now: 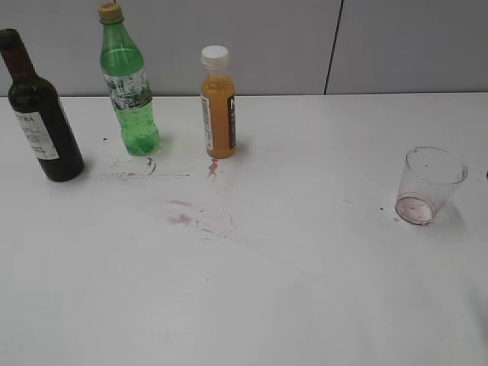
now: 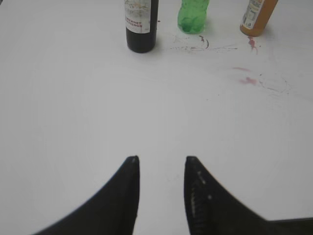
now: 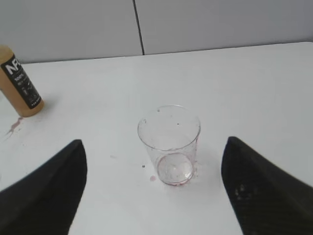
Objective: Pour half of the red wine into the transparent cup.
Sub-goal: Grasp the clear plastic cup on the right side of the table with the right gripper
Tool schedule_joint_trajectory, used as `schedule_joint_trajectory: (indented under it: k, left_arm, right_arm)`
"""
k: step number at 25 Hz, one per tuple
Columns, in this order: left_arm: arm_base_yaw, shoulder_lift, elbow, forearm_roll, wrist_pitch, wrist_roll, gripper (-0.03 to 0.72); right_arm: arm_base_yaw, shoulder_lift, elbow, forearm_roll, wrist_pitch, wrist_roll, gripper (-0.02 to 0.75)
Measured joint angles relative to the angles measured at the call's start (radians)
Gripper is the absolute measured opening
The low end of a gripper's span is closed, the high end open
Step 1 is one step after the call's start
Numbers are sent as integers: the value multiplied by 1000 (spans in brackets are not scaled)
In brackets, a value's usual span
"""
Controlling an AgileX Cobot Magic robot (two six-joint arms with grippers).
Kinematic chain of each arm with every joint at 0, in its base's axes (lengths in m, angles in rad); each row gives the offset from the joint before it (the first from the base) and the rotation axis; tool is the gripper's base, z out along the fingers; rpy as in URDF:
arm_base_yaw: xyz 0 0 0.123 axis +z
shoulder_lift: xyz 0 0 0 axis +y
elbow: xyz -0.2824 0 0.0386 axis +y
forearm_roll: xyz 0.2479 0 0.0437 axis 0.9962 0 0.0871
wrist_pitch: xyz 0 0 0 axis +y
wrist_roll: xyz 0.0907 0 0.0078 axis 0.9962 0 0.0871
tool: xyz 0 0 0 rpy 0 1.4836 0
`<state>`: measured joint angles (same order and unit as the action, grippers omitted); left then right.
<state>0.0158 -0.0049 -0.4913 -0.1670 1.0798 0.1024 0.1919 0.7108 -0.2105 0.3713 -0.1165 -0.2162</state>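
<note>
The dark wine bottle (image 1: pixel 42 122) with a white label and dark red foil neck stands upright at the far left of the white table; its base shows in the left wrist view (image 2: pixel 141 27). The transparent cup (image 1: pixel 428 185) stands upright at the right, with reddish stains at its bottom. My left gripper (image 2: pixel 161 159) is open and empty, well short of the wine bottle. My right gripper (image 3: pixel 154 142) is wide open, and the cup (image 3: pixel 169 144) stands between its fingers and a little ahead, untouched. Neither gripper shows in the exterior view.
A light green plastic bottle (image 1: pixel 128 85) and a small orange juice bottle (image 1: pixel 218 103) with a white cap stand at the back, right of the wine bottle. Red stains and ring marks (image 1: pixel 200 219) lie on the table (image 1: pixel 290 290). A grey wall runs behind.
</note>
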Motion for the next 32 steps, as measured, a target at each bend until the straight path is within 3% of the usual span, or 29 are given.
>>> schedule_joint_trajectory:
  k: [7, 10, 18, 26, 32]
  left_arm:
    - [0, 0, 0, -1, 0, 0, 232]
    - [0, 0, 0, -1, 0, 0, 232]
    - [0, 0, 0, -1, 0, 0, 232]
    - [0, 0, 0, -1, 0, 0, 232]
    - [0, 0, 0, -1, 0, 0, 232]
  right_arm:
    - [114, 232, 87, -12, -323, 5, 647]
    - [119, 317, 103, -27, -426, 33, 646]
    - [121, 512, 104, -220, -629, 216, 646]
    - [121, 692, 122, -232, -790, 236, 646]
    - [122, 826, 196, -208, -1033, 240, 678]
